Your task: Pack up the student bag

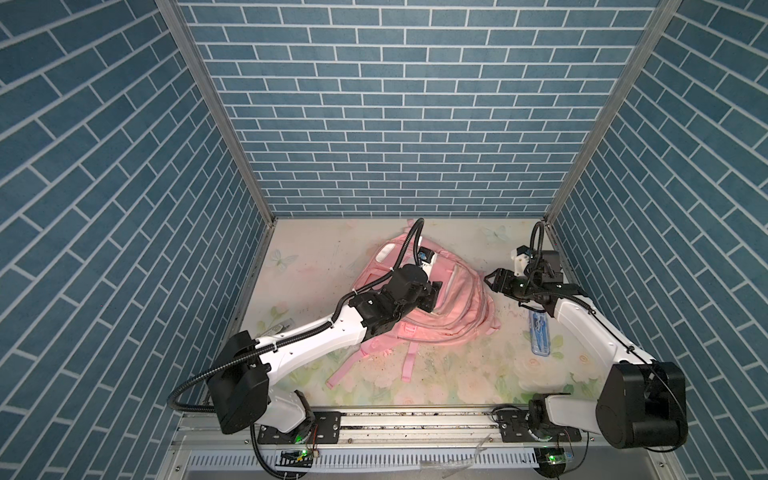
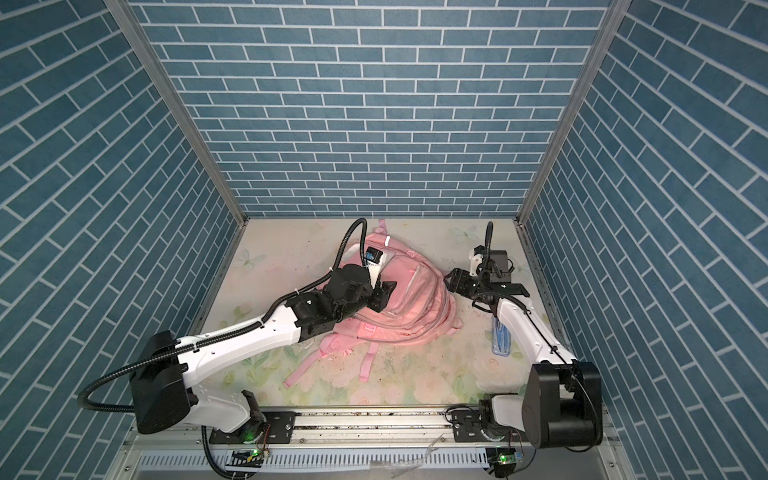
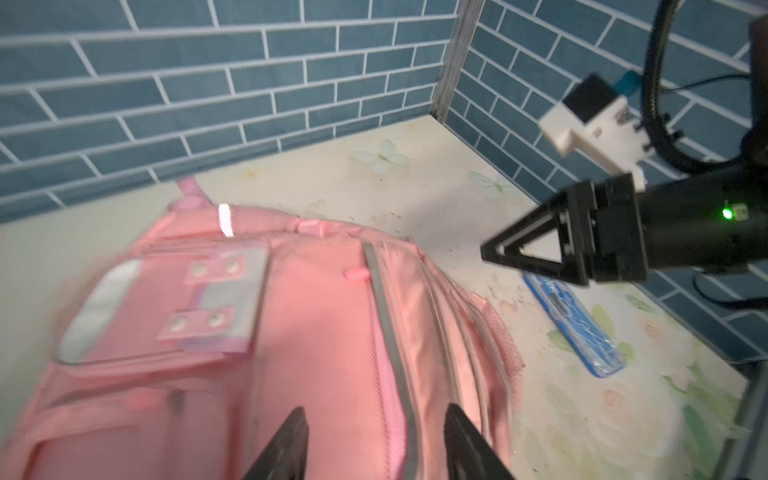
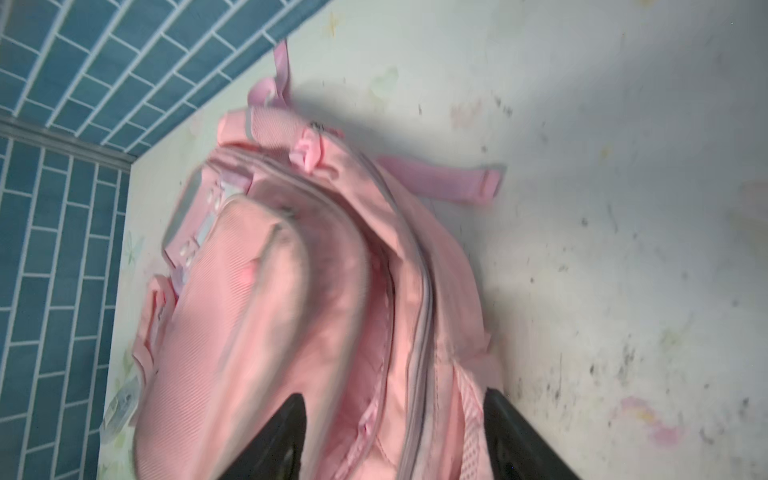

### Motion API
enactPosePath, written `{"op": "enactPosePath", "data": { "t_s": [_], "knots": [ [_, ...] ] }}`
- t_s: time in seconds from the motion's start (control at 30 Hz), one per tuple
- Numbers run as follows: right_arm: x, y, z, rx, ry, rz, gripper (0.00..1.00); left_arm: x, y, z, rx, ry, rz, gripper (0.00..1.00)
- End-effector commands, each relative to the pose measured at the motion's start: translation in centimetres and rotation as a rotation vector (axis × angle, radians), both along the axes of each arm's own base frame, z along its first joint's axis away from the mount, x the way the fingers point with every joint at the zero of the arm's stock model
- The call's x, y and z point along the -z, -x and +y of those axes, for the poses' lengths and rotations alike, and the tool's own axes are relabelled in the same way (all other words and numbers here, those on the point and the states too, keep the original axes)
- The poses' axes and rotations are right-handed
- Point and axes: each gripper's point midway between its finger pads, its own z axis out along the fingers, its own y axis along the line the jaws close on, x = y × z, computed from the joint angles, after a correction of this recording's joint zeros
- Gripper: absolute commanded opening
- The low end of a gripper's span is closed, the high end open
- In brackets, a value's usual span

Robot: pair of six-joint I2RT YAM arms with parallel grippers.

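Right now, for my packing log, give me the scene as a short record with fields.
Bag: student bag lying on the table, front up
Left gripper: open, over the bag's front
Right gripper: open, beside the bag, holding nothing
Unpacked: blue case on the table, right of the bag

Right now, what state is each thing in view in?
student bag, lying front-up on the table, one compartment seemingly unzipped.
blue case, flat on the table, outside the bag.
left gripper, open, above the bag.
right gripper, open, beside the bag, holding nothing.
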Motion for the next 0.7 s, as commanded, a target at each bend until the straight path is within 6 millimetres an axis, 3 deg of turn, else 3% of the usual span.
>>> {"op": "enactPosePath", "data": {
  "t_s": [0.0,0.17,0.27,0.33,0.5,0.67],
  "knots": [
    [1.9,3.0,1.5,-0.023,-0.103,0.105,0.67,-1.7,-1.1,3.2,-0.017,-0.237,-0.170,0.67],
    [4.7,5.6,3.0,-0.038,-0.169,0.172,0.66,0.2,-1.2,7.3,0.050,-0.421,-0.210,0.71],
    [5.9,5.9,3.6,-0.066,-0.168,0.204,0.63,1.8,-1.8,9.8,0.063,-0.423,-0.147,0.75],
    [6.6,5.7,3.8,-0.086,-0.162,0.223,0.55,2.8,-1.8,11.2,0.069,-0.435,-0.149,0.77],
    [7.9,4.0,3.4,-0.144,-0.078,0.265,0.28,5.7,0.1,12.5,0.190,-0.579,-0.240,0.78],
    [8.1,0.3,2.1,-0.174,-0.018,0.266,0.10,8.3,1.4,12.9,0.307,-0.679,-0.229,0.78]
  ]
}}
